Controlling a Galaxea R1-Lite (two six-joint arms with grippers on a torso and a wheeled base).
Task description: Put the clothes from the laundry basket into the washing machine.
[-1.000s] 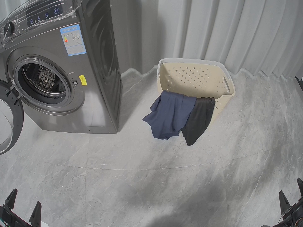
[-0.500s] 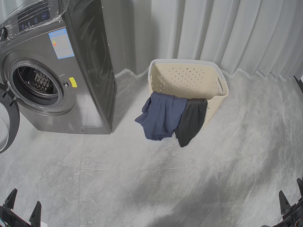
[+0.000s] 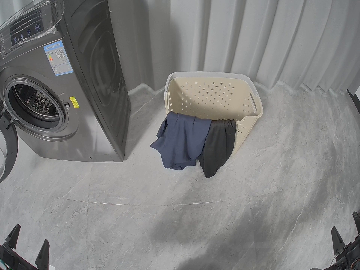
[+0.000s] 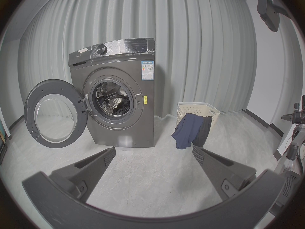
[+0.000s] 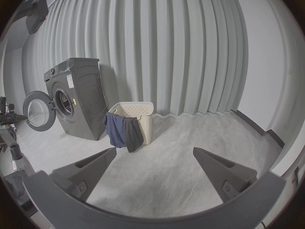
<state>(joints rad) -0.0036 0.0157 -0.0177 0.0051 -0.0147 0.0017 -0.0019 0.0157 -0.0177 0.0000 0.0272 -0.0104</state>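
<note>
Since the earlier head pictures the whole scene has slid toward the robot's left. That is a shift of the camera: the things keep their places relative to each other, and both arms sit as before.

1. Position. The washing machine (image 3: 67,94) stands on the floor (image 3: 187,214) with its door (image 4: 54,112) swung fully open. The basket (image 3: 210,74) stands on the floor against the curtain (image 3: 243,27), near the machine's side panel but apart from it.
2. Load. A blue garment (image 3: 180,139) and a dark garment (image 3: 217,145) hang side by side over the basket's front rim, touching each other. Their lower ends reach the floor.
3. Tools. The left tool (image 4: 153,149) and right tool (image 5: 154,150) are held low, well apart from the basket, fingers spread and empty.
4. Handling. Both garments are judged light, limp and non-fragile. They will sag and trail when lifted.
5. Grip point. Pinch a bunched fold at the rim, where the cloth is doubled. One loose layer may slip.
6. Caution. Lift clear of the rim before travel, or the basket may tip or drag.
</note>
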